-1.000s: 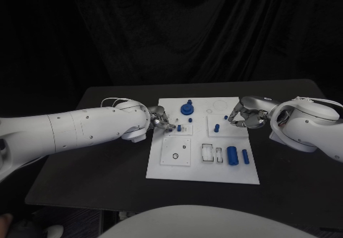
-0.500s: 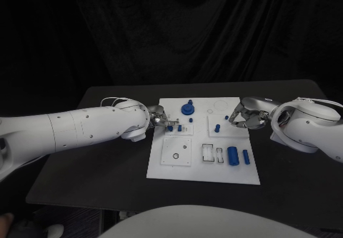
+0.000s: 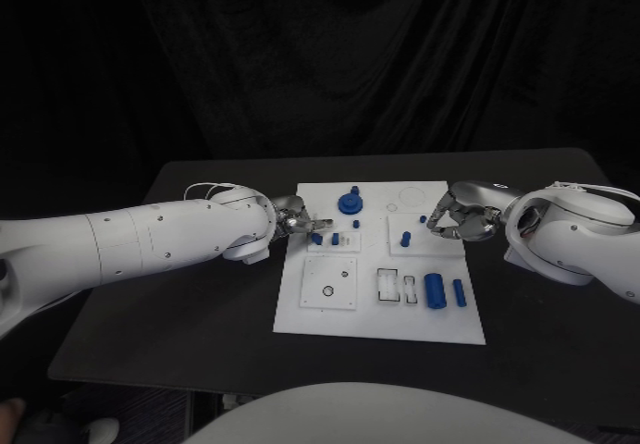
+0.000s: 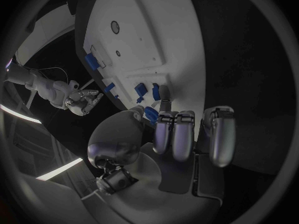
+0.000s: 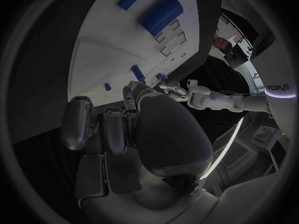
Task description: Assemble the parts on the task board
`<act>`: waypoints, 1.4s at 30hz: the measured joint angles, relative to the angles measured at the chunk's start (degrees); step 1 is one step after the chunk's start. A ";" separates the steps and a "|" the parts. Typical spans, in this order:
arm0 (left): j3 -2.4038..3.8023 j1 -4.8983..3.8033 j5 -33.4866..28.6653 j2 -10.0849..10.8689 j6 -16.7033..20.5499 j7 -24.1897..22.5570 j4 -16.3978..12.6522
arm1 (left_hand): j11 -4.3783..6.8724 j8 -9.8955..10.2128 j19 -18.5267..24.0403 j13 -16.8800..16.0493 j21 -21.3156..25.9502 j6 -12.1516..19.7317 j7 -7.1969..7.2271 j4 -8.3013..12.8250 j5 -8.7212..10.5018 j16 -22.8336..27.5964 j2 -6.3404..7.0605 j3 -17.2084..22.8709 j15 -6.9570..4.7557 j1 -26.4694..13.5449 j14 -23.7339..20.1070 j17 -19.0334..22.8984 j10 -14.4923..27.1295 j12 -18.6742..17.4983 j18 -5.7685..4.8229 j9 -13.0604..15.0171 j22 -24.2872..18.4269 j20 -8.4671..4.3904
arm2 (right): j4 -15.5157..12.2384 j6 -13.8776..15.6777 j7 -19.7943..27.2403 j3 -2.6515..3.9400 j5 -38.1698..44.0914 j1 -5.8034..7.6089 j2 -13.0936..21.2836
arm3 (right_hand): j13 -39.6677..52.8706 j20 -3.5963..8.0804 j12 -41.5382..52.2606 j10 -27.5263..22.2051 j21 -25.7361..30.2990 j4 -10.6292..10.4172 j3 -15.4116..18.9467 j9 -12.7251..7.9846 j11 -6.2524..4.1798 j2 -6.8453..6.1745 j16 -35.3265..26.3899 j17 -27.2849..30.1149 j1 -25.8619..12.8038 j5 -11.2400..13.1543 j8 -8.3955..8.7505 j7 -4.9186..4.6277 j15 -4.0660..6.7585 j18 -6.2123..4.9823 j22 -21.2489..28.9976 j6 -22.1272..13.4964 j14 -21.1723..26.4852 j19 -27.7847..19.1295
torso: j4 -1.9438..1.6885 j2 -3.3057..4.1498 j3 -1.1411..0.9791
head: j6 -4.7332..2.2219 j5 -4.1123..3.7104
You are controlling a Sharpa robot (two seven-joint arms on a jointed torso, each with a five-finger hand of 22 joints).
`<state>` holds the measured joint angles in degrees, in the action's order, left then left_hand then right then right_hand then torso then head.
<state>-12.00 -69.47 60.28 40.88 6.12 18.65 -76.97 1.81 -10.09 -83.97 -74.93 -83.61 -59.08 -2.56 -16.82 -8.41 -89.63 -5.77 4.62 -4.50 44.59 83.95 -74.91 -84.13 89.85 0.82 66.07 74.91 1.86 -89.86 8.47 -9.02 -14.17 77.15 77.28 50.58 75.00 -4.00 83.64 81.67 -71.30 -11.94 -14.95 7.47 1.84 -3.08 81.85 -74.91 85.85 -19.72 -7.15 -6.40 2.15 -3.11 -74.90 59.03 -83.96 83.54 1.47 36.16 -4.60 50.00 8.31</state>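
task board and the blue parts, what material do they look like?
Task board: probably matte white plastic, flat and even, with crisp recessed pockets. Large blue cylinder: likely plastic too, uniform saturated colour with a soft sheen and no metallic glint. Neither can be confirmed from looks alone.

The task board, a white rectangular plate, lies flat mid-table, long side running from 6 toward 12 o'clock; a blue knobbed part stands upright near its 12 o'clock edge; two small blue pegs stand toward 9 o'clock; another blue peg stands right of centre; at 4 o'clock a fat blue cylinder and a slim blue rod lie side by side, apart.
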 measured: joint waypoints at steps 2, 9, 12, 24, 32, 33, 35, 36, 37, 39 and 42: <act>-0.01 0.05 0.01 0.02 0.00 -0.57 0.10 | 0.00 0.00 0.00 0.00 0.00 0.01 -0.01 0.06 -0.99 0.00 -0.44 -0.09 0.00 0.44 0.00 0.00 0.00 0.00 0.00 0.42 0.00 0.00 | 0.00 -0.02 -0.01 0.00 0.00 0.00 0.00 | 0.00 0.00 0.00 0.00 0.16 0.00 0.00 0.00 0.00 0.00 0.00 0.00 0.00 0.00 0.00 0.00 0.00 0.00 0.00 0.00 0.00 0.00 | 0.00 0.00 0.00 | 0.00 0.01; -0.07 0.19 0.02 -0.11 -0.07 -2.58 0.28 | -0.03 0.03 0.00 0.00 0.21 0.65 -0.21 0.05 -3.85 0.00 -1.50 -0.59 0.00 1.51 0.00 0.00 0.03 0.00 -0.01 1.17 0.00 0.00 | 0.02 -0.06 -0.05 0.00 0.00 -0.01 -0.06 | -0.01 0.00 0.00 0.00 0.16 0.00 0.00 0.00 0.00 0.00 0.00 0.00 0.00 0.00 0.00 0.00 0.00 0.00 0.00 0.00 0.00 0.00 | 0.01 0.00 0.00 | 0.00 0.08; -0.10 0.23 0.02 -0.22 -0.10 -3.32 0.37 | -0.20 0.05 0.00 0.00 0.21 0.65 -0.21 0.05 -4.83 0.00 -1.99 -0.58 0.00 1.99 0.00 0.00 0.20 0.00 -0.01 1.41 0.00 0.00 | 0.03 -0.06 -0.06 0.00 0.00 -0.02 -0.09 | -0.01 0.00 0.00 0.00 0.15 0.00 0.00 0.00 0.00 0.00 0.00 0.00 0.00 0.00 0.00 0.00 0.00 0.00 0.00 0.00 0.00 0.00 | 0.01 0.00 0.00 | 0.00 0.10; -0.11 0.31 0.03 -0.19 -0.15 -4.54 0.54 | -0.20 -1.01 0.00 0.00 0.21 0.13 0.31 0.05 -7.00 0.00 -2.22 -0.89 0.00 4.21 0.00 0.00 0.20 0.00 -0.01 3.45 0.00 0.00 | 0.03 -0.13 -0.09 0.00 0.00 -0.03 -0.15 | -0.01 0.00 0.00 0.00 0.15 0.00 0.00 0.00 0.00 0.00 0.00 0.00 0.00 0.00 0.00 0.00 0.00 0.00 0.00 0.00 0.00 0.00 | 0.03 -0.02 -0.02 | 0.00 0.04; -0.11 0.36 0.03 -0.23 -0.08 -4.54 0.73 | -0.20 -1.73 0.00 0.00 0.21 0.13 0.31 0.21 -7.21 0.00 -1.99 -1.04 0.00 4.90 0.00 0.00 0.20 0.00 -0.01 5.02 0.00 0.00 | -0.02 -0.20 -0.13 0.00 0.00 -0.03 -0.12 | -0.01 0.00 0.00 0.00 0.15 0.00 0.00 0.00 0.00 0.00 0.00 0.00 0.00 0.01 0.00 0.00 0.00 0.00 0.00 0.00 0.00 0.00 | 0.02 -0.01 -0.01 | 0.00 0.05; -0.11 0.36 0.03 -0.23 -0.03 -4.54 0.74 | -0.20 -1.80 0.00 0.00 0.21 0.13 0.31 0.21 -7.48 0.00 -2.19 -1.04 0.00 5.17 0.00 0.00 0.20 0.00 0.00 5.39 0.00 0.00 | -0.03 -0.21 -0.13 0.00 0.00 -0.04 -0.10 | -0.01 0.00 0.00 0.00 0.15 0.00 0.00 0.00 0.00 0.00 0.00 0.00 0.00 0.00 0.00 0.00 0.00 0.00 0.00 0.00 0.00 0.00 | 0.02 -0.01 -0.01 | 0.00 0.09; -0.11 0.38 0.02 -0.22 0.18 -4.68 0.75 | -0.20 -2.26 0.00 0.00 0.21 0.40 0.52 0.21 -8.25 0.00 -1.91 -1.04 0.00 6.51 0.00 0.00 0.20 0.00 -0.01 6.35 0.00 0.00 | -0.05 -0.22 -0.14 0.00 0.00 -0.04 -0.07 | -0.01 0.00 0.00 0.00 0.15 0.00 0.00 0.00 0.00 0.00 0.00 0.00 0.00 0.01 0.00 0.00 0.00 0.00 0.00 0.00 0.00 0.00 | 0.02 -0.01 -0.01 | 0.00 0.10; -0.12 0.39 0.02 -0.20 0.43 -4.90 0.75 | -0.20 -2.34 0.00 0.00 0.21 1.02 0.50 0.22 -8.98 0.00 -1.62 -1.03 0.00 7.50 0.00 0.00 0.20 0.00 -0.01 7.02 0.00 0.00 | -0.06 -0.22 -0.14 0.00 0.00 -0.04 -0.05 | -0.01 0.00 0.00 0.00 0.15 0.00 0.00 0.00 0.00 0.00 0.00 0.00 0.00 0.01 0.00 0.00 0.00 0.00 0.00 0.00 0.00 0.00 | 0.02 -0.01 -0.01 | 0.00 0.12; -0.12 0.41 0.02 -0.12 0.93 -5.38 0.73 | -0.20 -2.61 0.00 0.00 0.21 1.75 0.41 0.24 -9.75 0.00 -0.93 -1.02 0.00 9.10 0.00 0.00 0.20 0.00 0.00 8.00 0.00 0.00 | -0.10 -0.22 -0.15 0.00 0.00 -0.04 0.00 | -0.01 0.13 0.01 0.00 0.32 0.00 0.00 0.00 0.00 0.09 0.00 0.00 -0.09 -0.19 0.00 0.00 0.00 0.00 0.00 0.00 0.00 -0.13 | 0.02 -0.01 -0.01 | 0.00 0.12; -0.13 0.43 0.02 0.09 2.19 -6.60 0.64 | -0.20 -2.79 0.00 0.00 0.21 3.31 0.22 0.47 -9.98 0.00 0.61 -0.79 0.00 11.65 0.00 0.00 0.20 0.00 0.00 8.77 0.00 0.00 | -0.17 -0.22 -0.14 0.00 -0.01 -0.04 0.13 | -0.01 0.21 0.01 0.00 0.41 0.00 0.00 0.00 0.00 0.16 0.00 0.00 -0.16 -0.24 0.00 0.00 0.00 -0.01 0.00 0.00 0.00 -0.21 | 0.02 -0.01 0.01 | 0.00 0.14; -0.14 0.46 0.03 0.53 5.66 -10.05 0.46 | -0.20 -3.08 0.00 0.00 0.21 4.88 -0.11 0.47 -10.48 0.00 2.34 -0.79 0.00 14.81 0.00 0.00 0.20 0.00 -0.01 8.88 0.00 0.00 | -0.33 -0.10 -0.11 0.00 -0.01 -0.04 0.49 | -0.01 0.21 0.01 0.00 0.41 0.00 0.00 0.00 0.00 0.23 0.00 0.00 -0.23 -0.25 0.00 0.00 0.00 -0.01 0.00 0.00 0.00 -0.21 | 0.01 -0.02 0.02 | 0.00 0.16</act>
<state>-12.15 -69.01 60.31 41.41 11.78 8.60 -76.51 1.61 -13.16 -83.97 -74.93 -83.40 -54.21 -2.67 -16.35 -18.89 -89.63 -3.43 3.83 -4.50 59.40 83.95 -74.91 -83.93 89.85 0.82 74.95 74.91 1.86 -90.19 8.37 -9.13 -14.17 77.14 77.24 51.06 75.00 -3.79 83.65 81.67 -70.88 -11.93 -14.94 7.47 1.84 -2.85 81.85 -74.91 85.62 -19.97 -7.15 -6.41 2.14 -3.12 -74.90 59.03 -83.96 83.33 1.48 36.14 -4.59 50.00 8.46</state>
